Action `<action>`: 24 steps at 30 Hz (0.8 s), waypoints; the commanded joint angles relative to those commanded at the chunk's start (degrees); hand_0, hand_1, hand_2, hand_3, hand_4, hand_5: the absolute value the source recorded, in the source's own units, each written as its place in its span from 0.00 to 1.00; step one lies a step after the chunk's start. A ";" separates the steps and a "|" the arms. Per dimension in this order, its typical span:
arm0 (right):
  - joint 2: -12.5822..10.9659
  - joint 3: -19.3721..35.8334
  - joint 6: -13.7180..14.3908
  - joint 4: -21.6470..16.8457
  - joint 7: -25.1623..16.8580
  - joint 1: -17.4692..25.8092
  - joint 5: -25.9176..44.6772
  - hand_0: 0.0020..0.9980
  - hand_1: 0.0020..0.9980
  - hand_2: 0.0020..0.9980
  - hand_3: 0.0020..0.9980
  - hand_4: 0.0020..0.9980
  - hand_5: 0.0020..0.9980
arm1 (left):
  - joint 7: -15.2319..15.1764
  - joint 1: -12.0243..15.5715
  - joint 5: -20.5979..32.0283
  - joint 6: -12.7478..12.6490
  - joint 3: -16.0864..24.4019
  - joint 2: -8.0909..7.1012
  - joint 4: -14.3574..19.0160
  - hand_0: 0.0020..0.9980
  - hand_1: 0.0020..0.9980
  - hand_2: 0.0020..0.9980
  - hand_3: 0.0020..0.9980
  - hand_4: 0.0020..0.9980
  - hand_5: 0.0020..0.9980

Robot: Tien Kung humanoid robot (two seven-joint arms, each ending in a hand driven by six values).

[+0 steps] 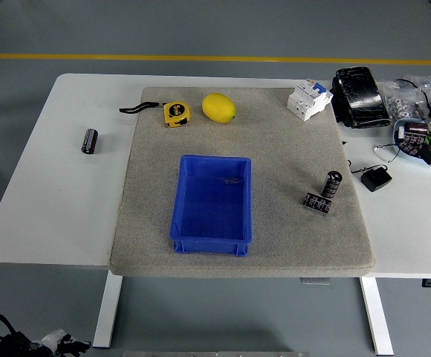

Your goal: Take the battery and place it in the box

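The blue box [214,202] sits open in the middle of the grey mat [290,149], ready to be filled. The battery [331,184] stands upright, well to the right of the box. No robot hand touches it, so nothing holds it.

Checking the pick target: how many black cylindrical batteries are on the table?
3: one battery lying on the bare table left of the mat, two batteries right of the blue box. Right-side clutter could hide others.
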State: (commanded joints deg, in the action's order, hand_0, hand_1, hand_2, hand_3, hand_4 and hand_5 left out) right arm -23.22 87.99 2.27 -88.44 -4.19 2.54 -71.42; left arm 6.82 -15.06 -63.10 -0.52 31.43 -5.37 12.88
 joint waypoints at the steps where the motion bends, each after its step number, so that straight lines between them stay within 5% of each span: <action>1: -0.24 -0.27 -0.12 0.17 -0.01 -0.28 -0.24 0.58 0.63 0.67 0.63 0.91 0.19 | 0.01 -0.01 0.02 0.00 0.00 -0.01 0.01 0.73 0.70 0.72 0.57 0.60 0.54; 7: -3.81 -4.88 -1.75 2.77 -0.41 -5.15 -5.83 0.56 0.62 0.66 0.64 0.87 0.10 | 0.17 -0.15 -0.06 0.01 0.23 -0.13 0.03 0.73 0.70 0.73 0.57 0.60 0.54; 13: -8.11 -12.35 -4.11 6.12 -2.22 -13.24 -20.49 0.57 0.62 0.66 0.64 0.86 0.07 | 0.35 -0.62 0.59 0.04 -0.02 -0.37 0.23 0.73 0.70 0.73 0.57 0.60 0.54; 24: -8.97 -22.80 -8.31 10.59 -3.15 -23.59 -34.89 0.57 0.61 0.65 0.68 0.91 0.09 | 0.59 -1.19 2.11 -0.06 -0.64 -0.57 0.62 0.73 0.70 0.74 0.57 0.60 0.55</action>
State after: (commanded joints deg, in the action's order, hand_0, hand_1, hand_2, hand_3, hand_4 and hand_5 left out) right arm -32.19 65.19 -6.04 -77.86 -7.34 -21.04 -106.32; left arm 7.41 -16.25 -60.99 -0.58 30.79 -5.95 13.50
